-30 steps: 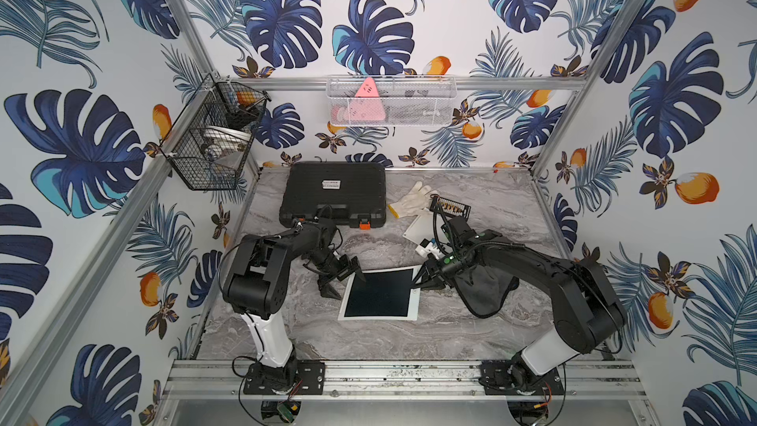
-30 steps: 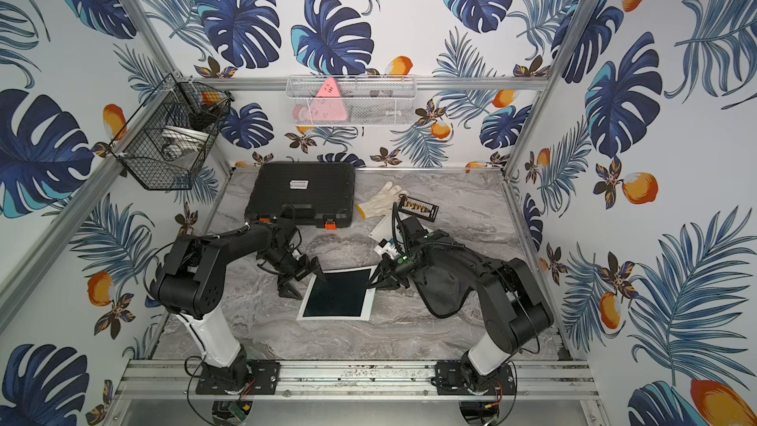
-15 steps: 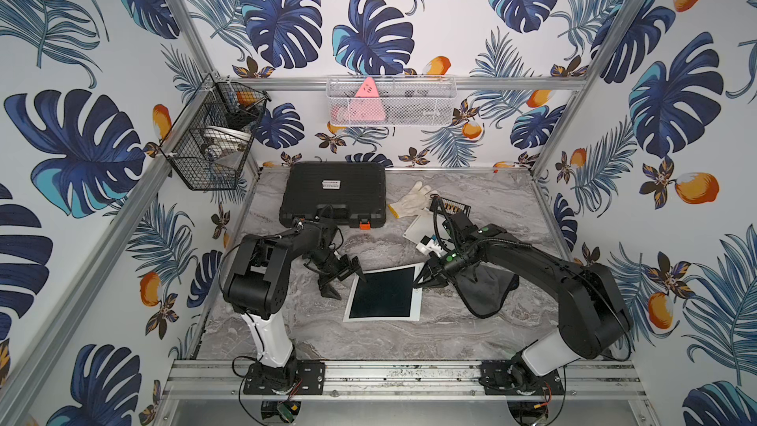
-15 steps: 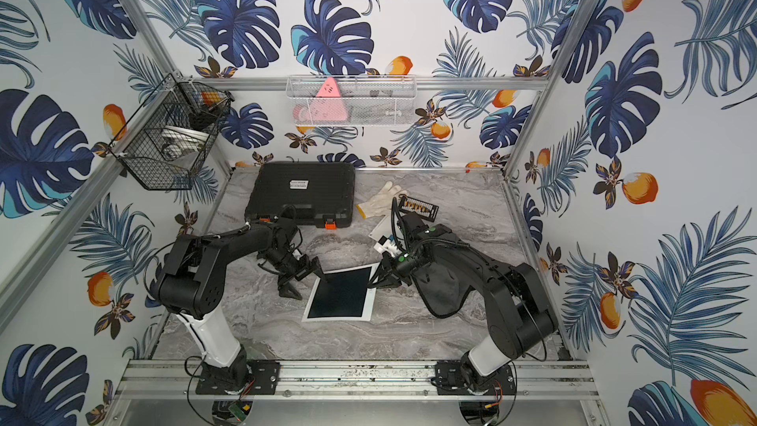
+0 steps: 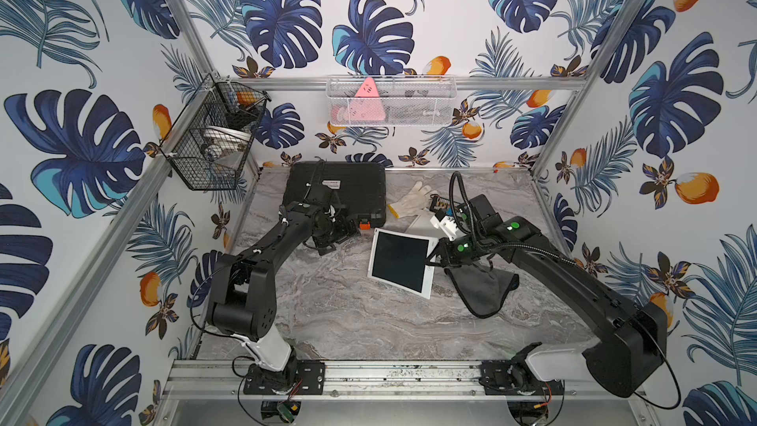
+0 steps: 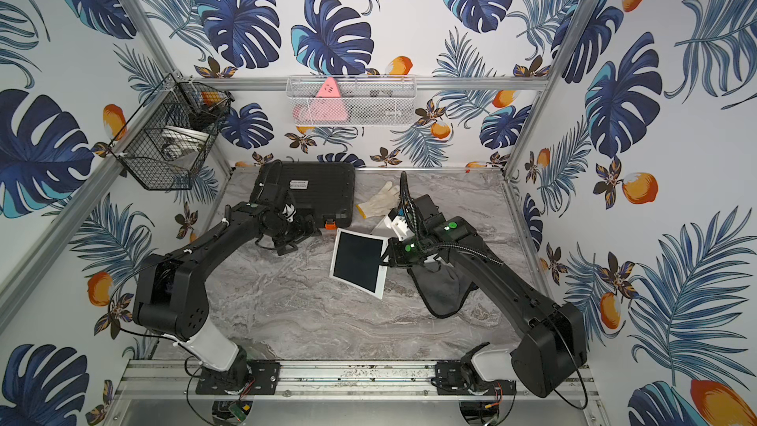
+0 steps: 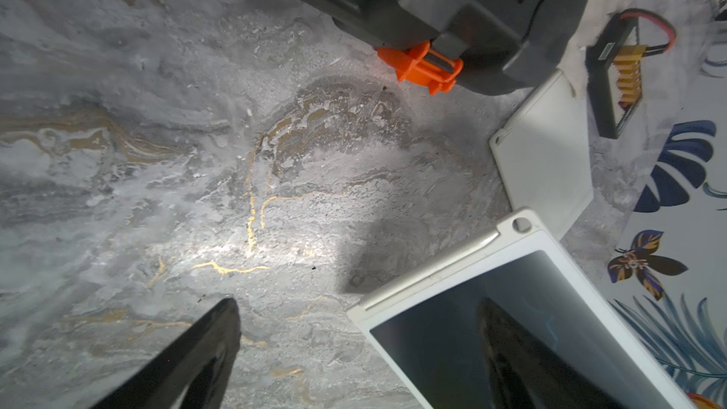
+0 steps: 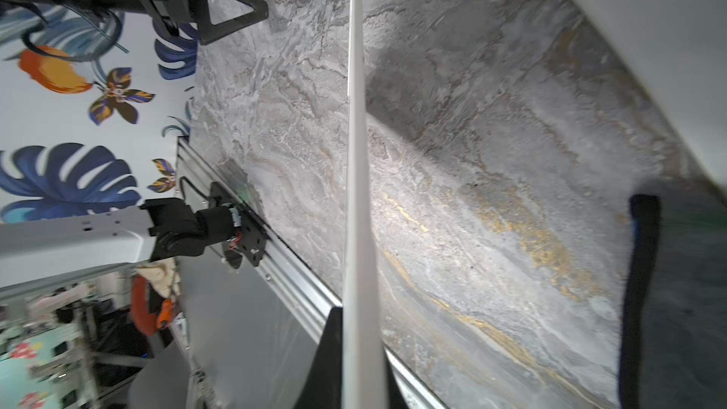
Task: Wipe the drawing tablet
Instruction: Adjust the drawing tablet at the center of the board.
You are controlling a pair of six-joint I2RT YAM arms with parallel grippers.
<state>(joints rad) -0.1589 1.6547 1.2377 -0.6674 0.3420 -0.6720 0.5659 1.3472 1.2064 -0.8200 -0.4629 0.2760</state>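
Dark grey cloth (image 5: 485, 292) lies crumpled on the marble-patterned table (image 5: 348, 321), just beside and partly beneath the right arm, and neither end effector has hold of it, so by my reading no wiping has begun (the screen shows no marks I can make out, though that proves little). The step in hand looks like positioning: the drawing tablet (image 5: 399, 261), white-framed with a dark screen, sits skewed near the middle of the table, between the 2 arms. The right end effector (image 5: 435, 256) is clamped on the edge nearest its own arm. The right wrist view shows the tablet edge-on, a thin white strip running out from between the closed jaws, with a shadow on the table below, so the held side at least seems raised. Whether the far edge touches the table I cannot tell.

Left to do, as I judge it: steady the tablet, pick up the cloth, and pass it over the screen.

The right arm reaches low and forward from its base, wrist turned so the jaws pinch the tablet from the side. The left arm is bent at the elbow and stretched toward the back. The left end effector (image 5: 334, 239) is spread wide and empty, hovering just in front of the black case (image 5: 336, 192) and near the tablet's corner, apart from it.
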